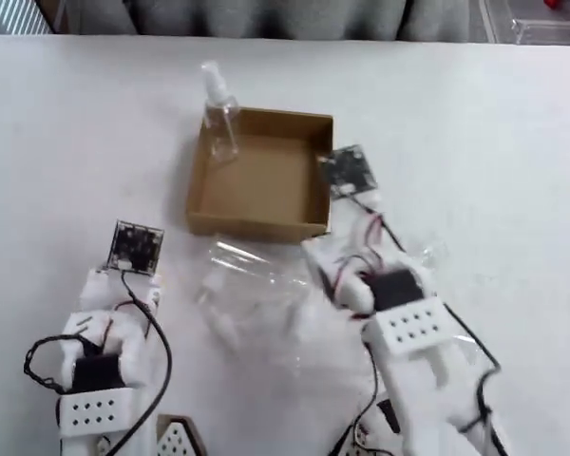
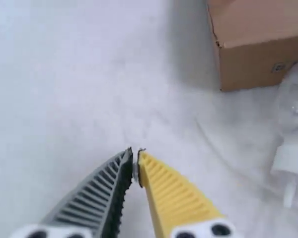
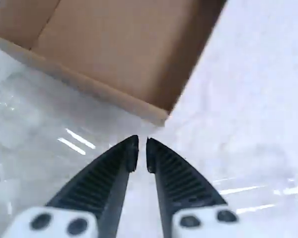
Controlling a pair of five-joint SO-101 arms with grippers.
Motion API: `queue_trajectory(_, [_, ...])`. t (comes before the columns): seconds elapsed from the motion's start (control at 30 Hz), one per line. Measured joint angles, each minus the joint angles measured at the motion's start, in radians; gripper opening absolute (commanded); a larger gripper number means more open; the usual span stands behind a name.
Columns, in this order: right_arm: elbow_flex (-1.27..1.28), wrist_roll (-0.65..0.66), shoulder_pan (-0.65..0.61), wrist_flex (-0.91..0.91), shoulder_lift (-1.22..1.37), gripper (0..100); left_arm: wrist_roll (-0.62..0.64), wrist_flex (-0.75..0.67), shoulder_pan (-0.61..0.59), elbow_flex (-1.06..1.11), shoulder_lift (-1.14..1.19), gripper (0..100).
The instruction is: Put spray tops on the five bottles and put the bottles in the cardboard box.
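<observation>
**One bottle boxed, clear heap waiting out front**

The left arm sits low at the near edge of the worktop [image 1: 475, 123]; the right arm reaches forward to the box. The left hand [image 2: 135, 166] has its grey and yellow fingers pressed together on nothing, pointing across bare surface toward the box's corner. The right hand [image 3: 141, 151] is all but closed too, a sliver between its black tips and nothing held, hovering just in front of the cardboard box [image 1: 256, 226].

One bottle with a spray top [image 1: 219, 123] stands upright at the box's far left corner, apparently inside. The others lie in a heap of clear bottles [image 1: 256, 299] on the worktop between the box and the arms, too glassy and jumbled to count or to pick out the loose tops.

The handling looks tricky. These seem like light, empty, thin-walled plastic, so they will likely skid or roll at a nudge and flex under a hard squeeze. The smooth round sides look slippery, so I'd grip across the middle of the body, firm but gentle, leaving the neck free for a spray top.
</observation>
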Motion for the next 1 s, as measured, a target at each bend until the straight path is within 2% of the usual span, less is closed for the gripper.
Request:
queue_trajectory(0.1, [0.080,0.114,0.140,0.008,-0.103,1.6,-0.061,0.063,-0.005,-0.063,0.000,2])
queue_trajectory(0.2, [0.166,0.213,0.310,0.008,-0.180,1.7,-0.176,0.137,0.021,-0.144,0.000,2])
queue_trajectory(0.3, [0.252,0.319,0.453,0.008,-0.241,1.7,-0.305,0.238,0.094,-0.247,0.000,2])
queue_trajectory(0.4, [0.353,0.345,0.540,-0.035,-0.301,1.7,-0.479,0.371,0.201,-0.347,0.000,2])
queue_trajectory(0.5, [0.457,0.345,0.555,-0.101,-0.362,1.7,-0.654,0.519,0.321,-0.422,0.000,2])
queue_trajectory(0.57, [0.486,0.345,0.565,-0.115,-0.400,1.7,-0.726,0.603,0.400,-0.470,0.000,2])
queue_trajectory(0.63, [0.511,0.345,0.580,-0.124,-0.437,1.7,-0.750,0.657,0.473,-0.512,-0.003,2])
queue_trajectory(0.77, [0.529,0.345,0.589,-0.117,-0.494,1.7,-0.764,0.669,0.571,-0.574,-0.020,5])
queue_trajectory(0.9, [0.529,0.345,0.589,-0.100,-0.528,1.6,-0.784,0.669,0.614,-0.585,-0.020,19])
queue_trajectory(1.0, [0.539,0.345,0.588,-0.098,-0.542,1.6,-0.798,0.649,0.635,-0.615,0.094,26])
